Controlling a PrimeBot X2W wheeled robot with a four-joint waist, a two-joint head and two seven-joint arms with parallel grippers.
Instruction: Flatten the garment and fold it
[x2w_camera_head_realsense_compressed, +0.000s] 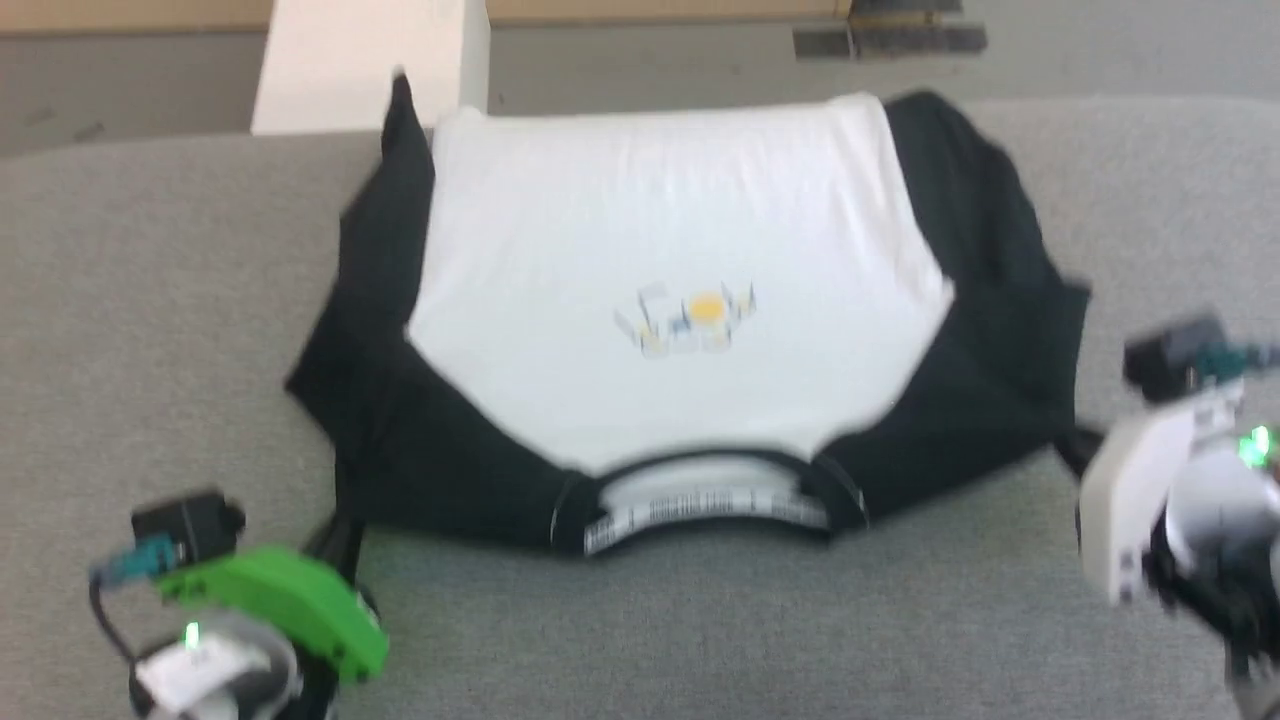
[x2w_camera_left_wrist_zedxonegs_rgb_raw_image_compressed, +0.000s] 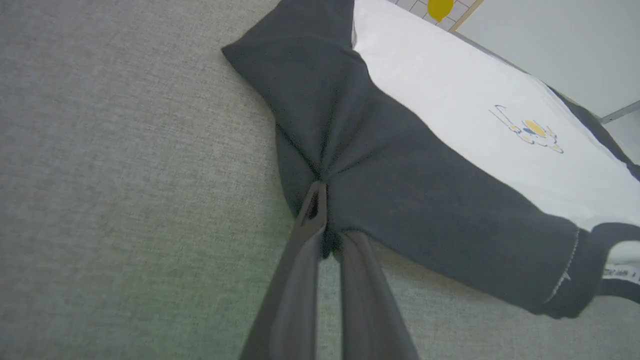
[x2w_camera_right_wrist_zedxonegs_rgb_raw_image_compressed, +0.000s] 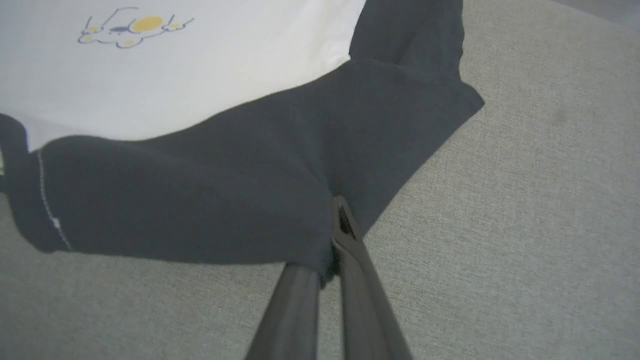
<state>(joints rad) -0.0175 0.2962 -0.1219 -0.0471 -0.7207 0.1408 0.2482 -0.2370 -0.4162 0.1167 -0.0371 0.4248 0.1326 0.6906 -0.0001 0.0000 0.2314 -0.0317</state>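
Long dark fingers of the left gripper (x2w_camera_left_wrist_zedxonegs_rgb_raw_image_compressed: 327, 220) rise from the bottom of its wrist view, clamped on a bunched black sleeve (x2w_camera_left_wrist_zedxonegs_rgb_raw_image_compressed: 400, 190); the right gripper (x2w_camera_right_wrist_zedxonegs_rgb_raw_image_compressed: 327, 240) pinches the opposite sleeve (x2w_camera_right_wrist_zedxonegs_rgb_raw_image_compressed: 200, 200) likewise. Across the centre of the head view the garment (x2w_camera_head_realsense_compressed: 680, 230) lies print-up on the grey cloth surface (x2w_camera_head_realsense_compressed: 150, 300), its collar (x2w_camera_head_realsense_compressed: 710, 500) toward the bottom edge. Its white body looks smooth, so flattening seems nearly done; the sleeves are puckered, and I judge no fold begun.
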